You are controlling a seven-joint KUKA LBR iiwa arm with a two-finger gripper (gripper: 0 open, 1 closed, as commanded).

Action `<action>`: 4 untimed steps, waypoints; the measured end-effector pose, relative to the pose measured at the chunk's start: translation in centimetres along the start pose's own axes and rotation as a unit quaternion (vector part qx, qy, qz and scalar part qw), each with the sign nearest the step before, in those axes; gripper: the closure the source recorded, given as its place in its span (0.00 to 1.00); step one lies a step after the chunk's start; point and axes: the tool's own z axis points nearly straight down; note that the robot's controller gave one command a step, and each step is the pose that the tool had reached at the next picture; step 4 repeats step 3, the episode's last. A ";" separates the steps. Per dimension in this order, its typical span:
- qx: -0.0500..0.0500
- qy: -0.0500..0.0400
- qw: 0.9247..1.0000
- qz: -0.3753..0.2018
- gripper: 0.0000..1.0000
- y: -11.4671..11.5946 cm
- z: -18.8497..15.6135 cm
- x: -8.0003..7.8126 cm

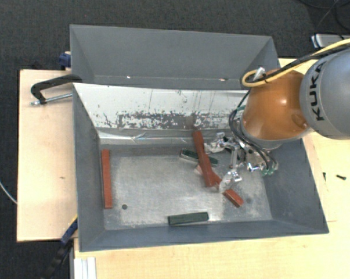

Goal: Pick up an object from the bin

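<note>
Low in bin (151,185) with hand (240,170) just beside brown bar (205,161). Can't tell hand opening; seeing nothing held. Yet to grasp, lift.

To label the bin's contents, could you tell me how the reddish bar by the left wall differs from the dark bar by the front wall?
The reddish bar is red-brown, the dark bar nearly black. The reddish bar is clearly longer than the dark bar. The reddish bar runs front to back, the dark bar side to side. Both are slim and lie flat, each alone.
</note>
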 end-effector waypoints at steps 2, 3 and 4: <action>-0.001 0.013 0.999 0.034 1.00 -0.8 2.0 1.0; -0.001 0.011 0.998 -0.056 1.00 -0.1 -13.2 3.5; -0.001 0.011 0.998 -0.056 1.00 -0.1 -13.2 3.5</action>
